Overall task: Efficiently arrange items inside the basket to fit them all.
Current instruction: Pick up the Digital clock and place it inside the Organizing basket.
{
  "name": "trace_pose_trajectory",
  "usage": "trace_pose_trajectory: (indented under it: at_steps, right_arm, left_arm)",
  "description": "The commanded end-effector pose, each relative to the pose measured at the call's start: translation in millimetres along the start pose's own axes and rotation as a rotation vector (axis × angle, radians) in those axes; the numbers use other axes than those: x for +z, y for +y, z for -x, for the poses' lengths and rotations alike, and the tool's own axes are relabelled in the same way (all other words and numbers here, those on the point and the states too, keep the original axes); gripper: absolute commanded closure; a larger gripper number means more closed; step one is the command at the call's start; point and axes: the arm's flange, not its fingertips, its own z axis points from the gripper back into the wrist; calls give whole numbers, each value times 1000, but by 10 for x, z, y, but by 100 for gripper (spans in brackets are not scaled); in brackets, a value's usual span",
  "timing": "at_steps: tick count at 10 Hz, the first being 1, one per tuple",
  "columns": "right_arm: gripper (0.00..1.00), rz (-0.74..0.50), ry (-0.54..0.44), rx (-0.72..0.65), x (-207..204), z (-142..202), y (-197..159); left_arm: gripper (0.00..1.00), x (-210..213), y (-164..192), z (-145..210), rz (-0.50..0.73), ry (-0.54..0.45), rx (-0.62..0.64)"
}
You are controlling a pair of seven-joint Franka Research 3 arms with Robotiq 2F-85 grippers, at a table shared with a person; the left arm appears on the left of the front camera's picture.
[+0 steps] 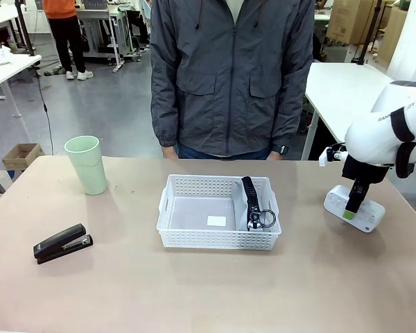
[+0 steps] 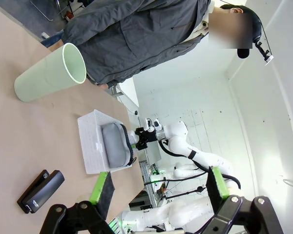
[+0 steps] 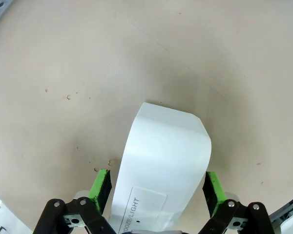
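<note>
Basket (image 1: 218, 239) sits mid-frame on the bench (image 1: 194, 298). Grey zip pouch (image 1: 250, 198) is already in it, stood on edge against the right-hand wall; the rest of the floor is free. White box (image 1: 371, 216) lies at right of frame, well apart from the basket. Right gripper (image 3: 157, 190) is down over it — jaws wide, one green pad on either side of the box, with a sliver of gap at the left pad, so not clamped yet.

Step in hand looks like picking the box. To do it well:
- Centre so both pads meet the flat sides together.
- Close square and lift straight.
- Lay it flat beside the pouch — that leaves room for the black stapler (image 1: 62, 243), lower left, and the pale green cup (image 1: 87, 165), upper left.

Left gripper (image 2: 158, 178) hangs clear, jaws open, holding nothing.
</note>
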Motion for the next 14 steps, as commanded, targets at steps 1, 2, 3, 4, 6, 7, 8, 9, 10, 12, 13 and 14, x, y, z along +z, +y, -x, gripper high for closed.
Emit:
trace_pose_trajectory:
  at_steps: [1,2,3,4,6,7,8,9,10,12,13,14]
  right_arm:
    - [60,12,-5,-46,43,-41,-41]
    - [60,8,-8,-42,47,-39,-39]
    - [100,5,8,-32,41,-39,-36]
    - [65,0,15,-30,43,-44,-28]
    - [100,-5,8,-24,60,-43,-16]
    - [100,-6,17,-28,56,-44,-20]
    - [100,-10,22,-29,60,-46,-19]
    - [100,-10,18,-26,67,-43,-21]
    - [100,-13,17,-31,64,-40,-27]
    - [100,-24,5,-69,177,-16,-32]
    - [100,-34,-20,-122,379,12,-39]
    - [100,-43,-27,-165,550,45,-10]
  left_arm:
    - [0,7,-12,9,12,4,-19]
    - [0,7,-12,9,12,4,-19]
    - [0,7,-12,9,12,4,-19]
    - [0,7,-12,9,12,4,-19]
    - [0,7,-12,9,12,4,-19]
    - [0,7,-12,9,12,4,-19]
    - [0,7,-12,9,12,4,-19]
    - [0,7,-12,9,12,4,-19]
    - [0,7,-12,9,12,4,-19]
    - [0,7,-12,9,12,4,-19]
    - [0,7,-12,9,12,4,-19]
    - [0,7,-12,9,12,4,-19]
